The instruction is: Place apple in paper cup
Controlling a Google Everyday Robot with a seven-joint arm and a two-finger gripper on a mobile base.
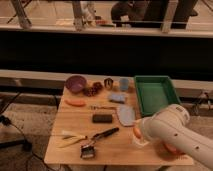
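The apple is a small orange-red round fruit at the front right of the wooden table, right at the end of my white arm. The paper cup is a small white cup just below the apple, partly covered by the arm. My gripper is at the arm's left end, over the cup and against the apple, and mostly hidden by the arm. I cannot tell whether the apple is held or rests on the cup's rim.
A green tray stands at the back right. At the back are a purple bowl, a metal cup and a light-blue cup. A carrot, a black block and a brush lie left of the arm.
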